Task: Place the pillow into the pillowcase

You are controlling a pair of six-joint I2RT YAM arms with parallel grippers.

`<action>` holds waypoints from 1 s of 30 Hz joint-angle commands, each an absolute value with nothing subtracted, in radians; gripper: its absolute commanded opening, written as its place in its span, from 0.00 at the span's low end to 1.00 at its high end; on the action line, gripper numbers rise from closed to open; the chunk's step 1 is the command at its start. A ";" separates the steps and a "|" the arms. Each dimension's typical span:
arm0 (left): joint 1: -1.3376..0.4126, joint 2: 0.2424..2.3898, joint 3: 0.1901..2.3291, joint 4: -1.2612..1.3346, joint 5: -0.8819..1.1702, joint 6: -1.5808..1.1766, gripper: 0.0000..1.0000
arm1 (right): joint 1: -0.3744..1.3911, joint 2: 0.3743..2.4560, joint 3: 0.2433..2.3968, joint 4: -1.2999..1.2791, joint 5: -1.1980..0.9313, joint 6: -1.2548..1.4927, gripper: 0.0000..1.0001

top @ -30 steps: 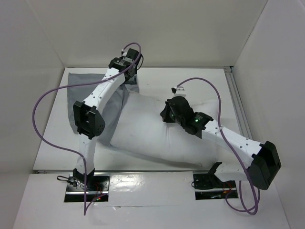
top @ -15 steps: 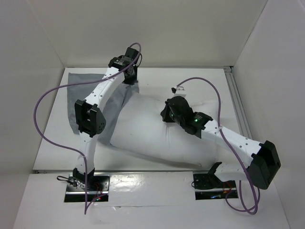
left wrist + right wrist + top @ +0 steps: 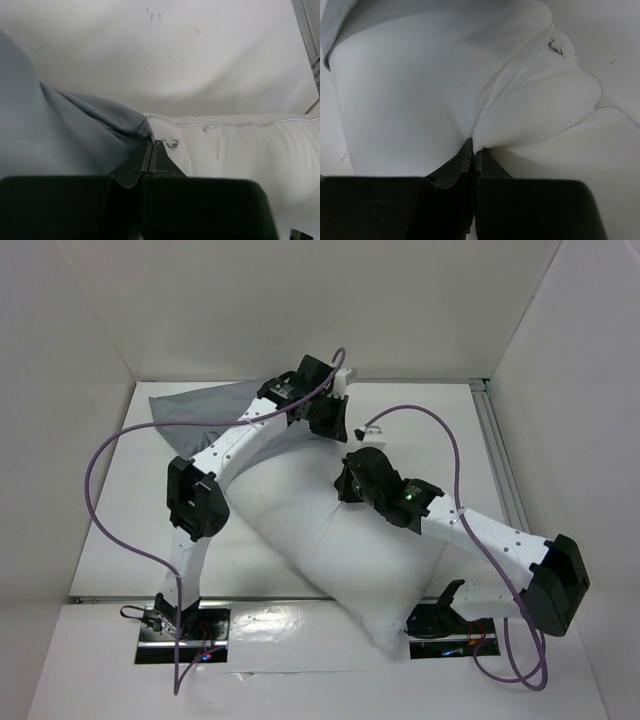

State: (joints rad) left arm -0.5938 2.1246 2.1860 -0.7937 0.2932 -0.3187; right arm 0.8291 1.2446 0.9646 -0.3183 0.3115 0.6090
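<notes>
We see the pillow (image 3: 330, 550) lying slantwise; at its middle the right gripper (image 3: 474, 145) pinches a fold of it. At the pillow's far end the left gripper (image 3: 152, 144), pressed together, seems to nip the pillowcase (image 3: 200, 405) (grey, bunched), which lies leftward from there.

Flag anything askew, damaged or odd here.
The pillow lies askew, diagonal, its near corner poking past the table's front edge. A dark smudge marks it near the seam.
</notes>
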 commanded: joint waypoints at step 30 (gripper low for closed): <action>-0.132 1.283 1.357 -0.838 -0.072 -0.618 0.65 | 0.958 1.452 1.483 -0.627 0.368 0.192 1.00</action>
